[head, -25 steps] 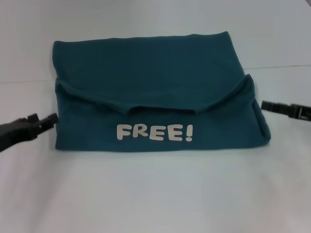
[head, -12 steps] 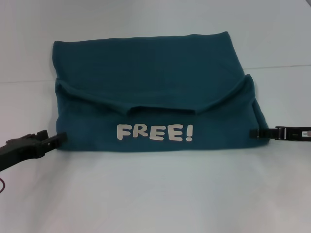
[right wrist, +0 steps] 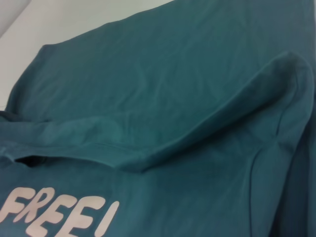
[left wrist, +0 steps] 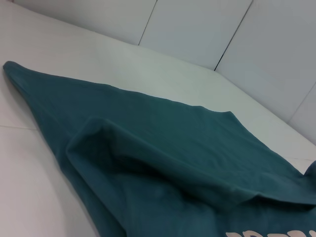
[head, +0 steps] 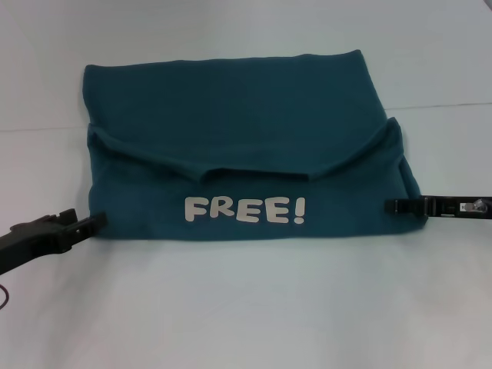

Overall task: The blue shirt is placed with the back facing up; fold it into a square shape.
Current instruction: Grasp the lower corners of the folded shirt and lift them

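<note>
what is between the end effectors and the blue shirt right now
Nothing visible. The left end effector and the right end effector are both already at the near side edges of the blue shirt.

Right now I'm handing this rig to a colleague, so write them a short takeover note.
Left gripper: at the blue shirt's near left corner, low on the table.
Right gripper: at the shirt's near right edge, reaching onto the fabric.
Shirt: lies flat, near part folded over so the FREE! lettering faces up, a plain band beyond it.
Done: first fold.
Left: probably fold the near edge away to square it.
</note>
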Controlling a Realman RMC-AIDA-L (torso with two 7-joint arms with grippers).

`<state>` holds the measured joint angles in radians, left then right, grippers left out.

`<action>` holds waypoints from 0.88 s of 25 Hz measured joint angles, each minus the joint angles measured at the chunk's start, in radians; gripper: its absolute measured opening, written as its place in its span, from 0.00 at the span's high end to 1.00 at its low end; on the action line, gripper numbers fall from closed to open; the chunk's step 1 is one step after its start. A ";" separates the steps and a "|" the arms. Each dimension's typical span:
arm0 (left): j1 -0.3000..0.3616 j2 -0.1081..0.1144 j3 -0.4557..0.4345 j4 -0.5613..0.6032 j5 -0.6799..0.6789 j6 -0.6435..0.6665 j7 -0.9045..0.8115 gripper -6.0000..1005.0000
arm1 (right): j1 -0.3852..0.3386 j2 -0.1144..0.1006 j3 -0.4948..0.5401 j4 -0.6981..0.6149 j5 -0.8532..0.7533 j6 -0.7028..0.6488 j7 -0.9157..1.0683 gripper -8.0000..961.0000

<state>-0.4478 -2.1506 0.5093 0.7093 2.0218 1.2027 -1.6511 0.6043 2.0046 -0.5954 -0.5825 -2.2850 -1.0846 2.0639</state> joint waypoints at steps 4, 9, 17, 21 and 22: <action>-0.001 0.000 0.000 0.001 0.000 -0.001 -0.002 0.29 | 0.001 0.002 -0.008 0.002 -0.001 0.011 0.006 0.33; -0.006 0.000 0.000 0.001 0.000 -0.007 -0.002 0.29 | 0.002 0.003 -0.011 0.014 -0.001 0.028 0.008 0.51; -0.009 0.000 0.002 0.000 0.000 -0.011 0.001 0.29 | 0.003 0.003 -0.013 0.026 0.001 0.038 0.007 0.67; -0.009 0.000 0.002 -0.002 0.000 -0.011 0.002 0.29 | -0.008 0.003 -0.003 0.018 0.013 0.029 -0.002 0.78; -0.009 0.000 0.002 -0.002 0.000 -0.011 0.002 0.29 | -0.011 0.003 -0.003 0.017 0.021 0.027 -0.006 0.82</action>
<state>-0.4572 -2.1507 0.5109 0.7075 2.0216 1.1917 -1.6493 0.5933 2.0077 -0.5983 -0.5655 -2.2645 -1.0572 2.0580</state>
